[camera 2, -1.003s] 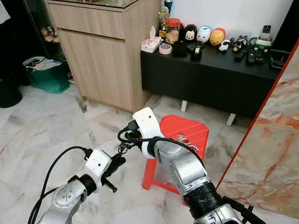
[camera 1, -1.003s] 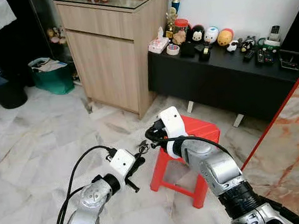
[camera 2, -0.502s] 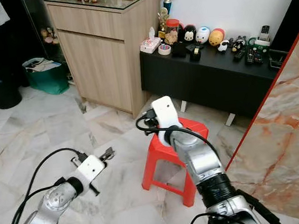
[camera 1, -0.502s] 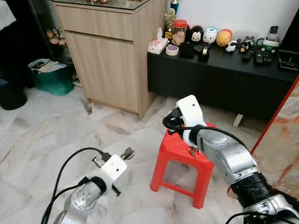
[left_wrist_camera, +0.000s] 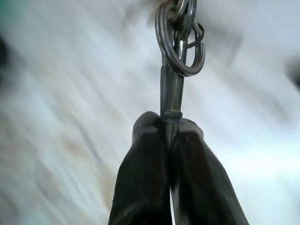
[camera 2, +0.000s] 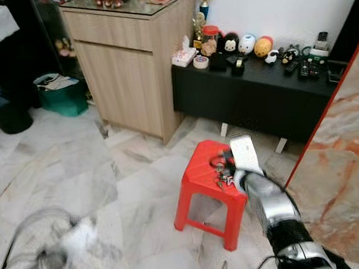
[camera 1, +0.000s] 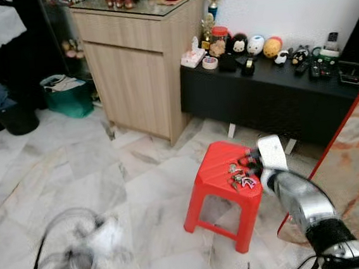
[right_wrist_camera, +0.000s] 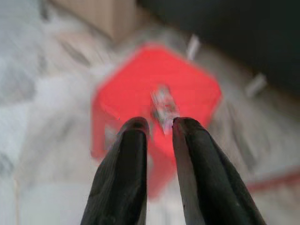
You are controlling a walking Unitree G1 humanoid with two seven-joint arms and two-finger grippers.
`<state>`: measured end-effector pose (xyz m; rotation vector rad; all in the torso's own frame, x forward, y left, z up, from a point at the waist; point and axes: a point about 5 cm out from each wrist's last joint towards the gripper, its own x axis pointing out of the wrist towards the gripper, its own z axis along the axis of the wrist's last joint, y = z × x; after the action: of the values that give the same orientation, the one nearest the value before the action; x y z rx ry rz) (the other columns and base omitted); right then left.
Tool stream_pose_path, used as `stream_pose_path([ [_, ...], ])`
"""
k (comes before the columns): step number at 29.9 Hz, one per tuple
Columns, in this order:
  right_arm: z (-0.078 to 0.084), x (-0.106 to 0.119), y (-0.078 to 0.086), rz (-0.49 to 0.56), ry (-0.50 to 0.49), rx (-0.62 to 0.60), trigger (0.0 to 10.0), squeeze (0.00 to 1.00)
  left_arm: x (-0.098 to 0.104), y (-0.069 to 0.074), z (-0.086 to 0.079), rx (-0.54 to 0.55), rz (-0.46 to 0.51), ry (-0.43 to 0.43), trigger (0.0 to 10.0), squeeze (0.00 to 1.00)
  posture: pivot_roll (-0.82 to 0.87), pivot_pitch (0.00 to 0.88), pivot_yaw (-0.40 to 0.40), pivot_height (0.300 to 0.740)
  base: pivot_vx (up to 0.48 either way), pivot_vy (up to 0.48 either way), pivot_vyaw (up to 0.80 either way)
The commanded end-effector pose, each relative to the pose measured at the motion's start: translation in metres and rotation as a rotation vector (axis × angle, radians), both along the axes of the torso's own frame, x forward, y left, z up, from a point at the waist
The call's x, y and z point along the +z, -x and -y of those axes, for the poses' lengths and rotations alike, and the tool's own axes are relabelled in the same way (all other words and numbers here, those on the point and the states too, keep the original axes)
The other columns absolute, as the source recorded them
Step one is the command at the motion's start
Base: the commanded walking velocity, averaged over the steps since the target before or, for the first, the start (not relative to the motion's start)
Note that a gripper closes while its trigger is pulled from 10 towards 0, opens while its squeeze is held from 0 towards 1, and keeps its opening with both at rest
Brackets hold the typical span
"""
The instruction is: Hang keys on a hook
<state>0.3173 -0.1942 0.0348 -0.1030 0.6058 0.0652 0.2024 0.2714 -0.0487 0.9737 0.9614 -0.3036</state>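
The left gripper (left_wrist_camera: pixel 168 129) pinches a key ring clip (left_wrist_camera: pixel 171 93), fingers closed. The right gripper (right_wrist_camera: pixel 159 126), slightly parted and empty, hovers above keys (camera 1: pixel 241 175), apparently lying on the red stool (camera 1: pixel 218 169).

No text, label, brand, number or sign can be read anywhere, neither on the small items along the black console (camera 1: pixel 270 87) nor on the wooden cabinet (camera 1: pixel 137 62), which are too small or blurred.
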Motion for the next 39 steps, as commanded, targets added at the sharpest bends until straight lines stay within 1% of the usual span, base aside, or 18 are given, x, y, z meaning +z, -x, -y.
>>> stream_pose_path([
  [1,0.011,-0.028,0.021,-0.087,0.011,-0.045,10.0,0.00,-0.012,0.028,-0.016,0.131,-0.116,-0.026,10.0,0.00,0.07,0.000,-0.042,0.740,0.000,0.000,0.00],
  [5,0.014,-0.064,0.055,-0.227,0.036,-0.060,10.0,0.00,-0.017,0.036,-0.013,0.255,-0.079,0.049,10.0,0.00,0.08,0.000,-0.044,0.740,0.000,0.000,0.00],
  [6,0.013,-0.075,0.068,-0.275,0.045,-0.053,10.0,0.00,-0.015,0.025,-0.002,0.510,0.048,0.266,10.0,0.00,0.10,0.000,-0.049,0.740,0.000,0.000,0.00],
  [9,0.009,-0.085,0.081,-0.322,0.038,-0.050,10.0,0.00,-0.006,0.001,0.013,0.692,0.204,0.558,10.0,0.00,0.11,0.000,-0.061,0.740,0.000,0.000,0.00],
  [13,0.000,-0.101,0.101,-0.390,0.058,-0.006,10.0,0.00,0.008,-0.019,0.024,0.063,0.223,0.182,10.0,0.00,0.12,0.000,-0.070,0.740,0.000,0.000,0.00],
  [16,-0.002,-0.107,0.110,-0.411,0.059,-0.008,10.0,0.00,0.003,-0.014,0.011,0.568,0.266,0.449,10.0,0.00,0.11,0.000,-0.070,0.740,0.000,0.000,0.00],
  [17,0.000,-0.109,0.114,-0.421,0.056,-0.020,10.0,0.00,0.005,-0.017,0.013,0.234,0.212,0.142,10.0,0.00,0.11,0.000,-0.072,0.740,0.000,0.000,0.00],
  [19,0.002,-0.110,0.117,-0.431,0.067,-0.021,10.0,0.00,0.001,-0.013,0.024,-0.232,0.102,-0.123,10.0,0.00,0.12,0.000,-0.074,0.740,0.000,0.000,0.00],
  [20,0.005,-0.112,0.121,-0.444,0.076,-0.022,10.0,0.00,0.006,-0.021,0.025,0.031,0.186,0.103,10.0,0.00,0.13,0.000,-0.074,0.740,0.000,0.000,0.00],
  [21,0.005,-0.112,0.121,-0.444,0.076,-0.022,10.0,0.00,0.006,-0.021,0.025,0.031,0.186,0.103,10.0,0.00,0.13,0.000,-0.074,0.740,0.000,0.000,0.00],
  [22,0.006,-0.113,0.123,-0.451,0.080,-0.022,10.0,0.00,0.011,-0.028,0.025,0.357,0.287,0.389,10.0,0.00,0.12,0.000,-0.078,0.740,0.000,0.000,0.00],
  [25,0.008,-0.115,0.128,-0.470,0.083,-0.030,10.0,0.00,0.015,-0.033,0.027,-0.030,0.250,0.052,10.0,0.00,0.12,0.000,-0.079,0.740,0.000,0.000,0.00],
  [28,0.009,-0.118,0.134,-0.492,0.090,-0.027,10.0,0.00,0.013,-0.034,0.034,0.322,0.292,0.385,10.0,0.00,0.12,0.000,-0.079,0.740,0.000,0.000,0.00],
  [31,0.012,-0.120,0.140,-0.514,0.095,-0.040,10.0,0.00,0.014,-0.033,0.026,-0.217,0.195,-0.161,10.0,0.00,0.12,0.000,-0.073,0.740,0.000,0.000,0.00],
  [33,0.012,-0.121,0.141,-0.518,0.091,-0.050,10.0,0.00,0.015,-0.034,0.024,0.055,0.252,0.050,10.0,0.00,0.12,0.000,-0.073,0.740,0.000,0.000,0.00],
  [34,0.012,-0.122,0.142,-0.523,0.089,-0.051,10.0,0.00,0.017,-0.042,0.033,0.591,0.353,0.575,10.0,0.00,0.12,0.000,-0.074,0.740,0.000,0.000,0.00],
  [36,0.012,-0.122,0.144,-0.529,0.083,-0.054,10.0,0.00,0.032,-0.053,0.028,0.600,0.492,0.663,10.0,0.00,0.11,0.000,-0.072,0.740,0.000,0.000,0.00],
  [39,0.013,-0.121,0.142,-0.513,0.055,-0.085,10.0,0.00,0.054,-0.068,0.044,0.287,0.569,0.586,10.0,0.00,0.12,0.000,-0.076,0.740,0.000,0.000,0.00],
])
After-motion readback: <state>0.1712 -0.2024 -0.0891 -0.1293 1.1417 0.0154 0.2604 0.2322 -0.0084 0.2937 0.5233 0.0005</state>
